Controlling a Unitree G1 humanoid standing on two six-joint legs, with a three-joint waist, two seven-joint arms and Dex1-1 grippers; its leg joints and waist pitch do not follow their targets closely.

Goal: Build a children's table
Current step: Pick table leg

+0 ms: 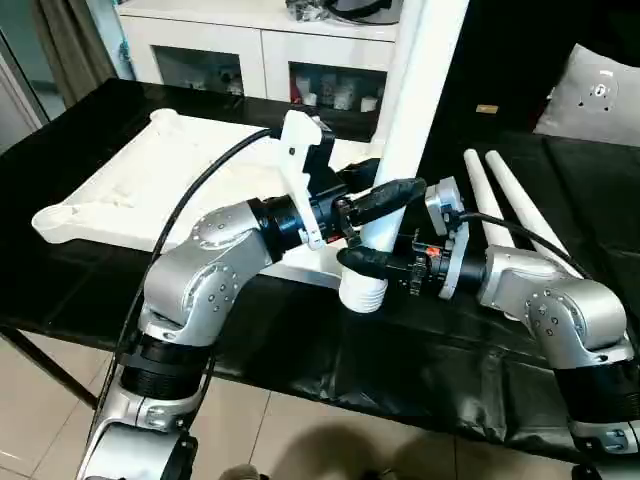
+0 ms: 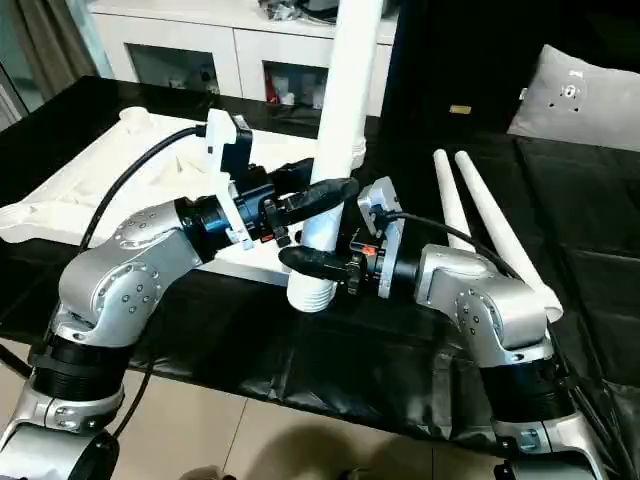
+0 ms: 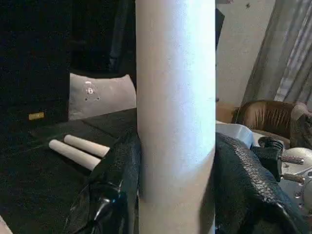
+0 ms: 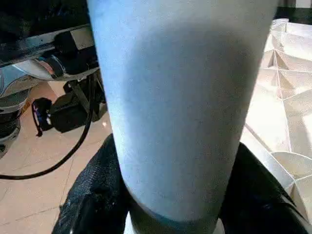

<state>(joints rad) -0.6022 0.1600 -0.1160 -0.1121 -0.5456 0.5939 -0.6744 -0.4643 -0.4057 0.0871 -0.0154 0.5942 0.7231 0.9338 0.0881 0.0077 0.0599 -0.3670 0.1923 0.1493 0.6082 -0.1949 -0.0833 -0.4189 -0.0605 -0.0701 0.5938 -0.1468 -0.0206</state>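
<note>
Now, upright white leg point(image 1: 405, 120) stands between my two grippers, threaded end down at the near edge of the upturned tabletop point(image 1: 130, 190). My left gripper point(image 1: 385, 197) clamps it higher up; my right gripper point(image 1: 372, 262) wraps it just above the threads, fingers against it. Two spare legs point(image 1: 505, 205) lie on the black table point(image 1: 300, 350) to my right.

So much white here: the upright leg point(image 1: 415, 110), the two spare legs point(image 1: 505, 205) and the ribbed top point(image 1: 150, 185) are all plain white, on a glossy black desk point(image 1: 300, 350). Arms point(image 1: 205, 275) are silver with black joints, claw fingers point(image 3: 243, 190) black and pebbly. Cabinet point(image 1: 250, 45) white, cushion point(image 1: 590, 95) light grey, floor point(image 4: 34, 195) beige tile, curtains point(image 3: 280, 58) grey.
</note>
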